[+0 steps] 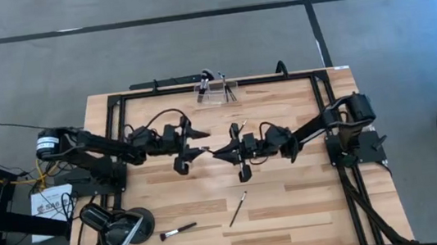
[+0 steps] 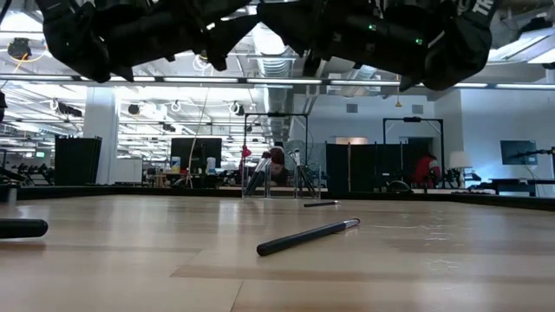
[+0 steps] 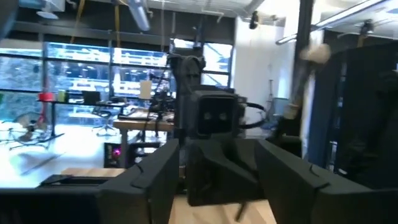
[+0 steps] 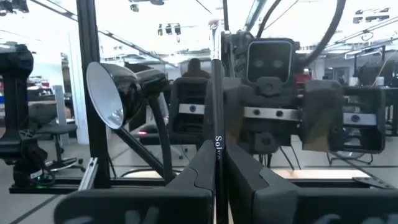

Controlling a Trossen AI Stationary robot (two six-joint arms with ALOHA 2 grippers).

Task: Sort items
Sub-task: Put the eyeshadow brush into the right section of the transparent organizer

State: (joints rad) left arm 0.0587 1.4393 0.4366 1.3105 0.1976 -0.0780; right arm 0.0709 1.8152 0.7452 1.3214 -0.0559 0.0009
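My right gripper (image 4: 217, 169) is shut on a slim dark makeup brush (image 4: 215, 81) that stands upright above the middle of the table. My left gripper (image 3: 214, 186) faces it from the table's left with its fingers partly open and nothing between them. In the high view the two grippers (image 1: 201, 143) (image 1: 220, 150) nearly meet tip to tip. Three more brushes lie flat on the wood: one near the middle front (image 1: 237, 208), one with pale bristles (image 1: 178, 231) beside the lamp, and one toward the far side (image 1: 238, 127). My right gripper pinches the brush's dark handle at its white lettering (image 4: 218, 144) between its two fingers. The fingers are about level, come from the table's right and lie across the handle. The brush stands upright, its long upper part rising above the fingers. Its lower end is hidden by the fingers.
A clear holder (image 1: 215, 90) with several brushes stands at the far edge's middle. A black desk lamp (image 1: 119, 229) with a round head sits at the near left corner. A black frame (image 1: 326, 127) borders the table. Bare wood (image 1: 294, 204) lies toward the front right.
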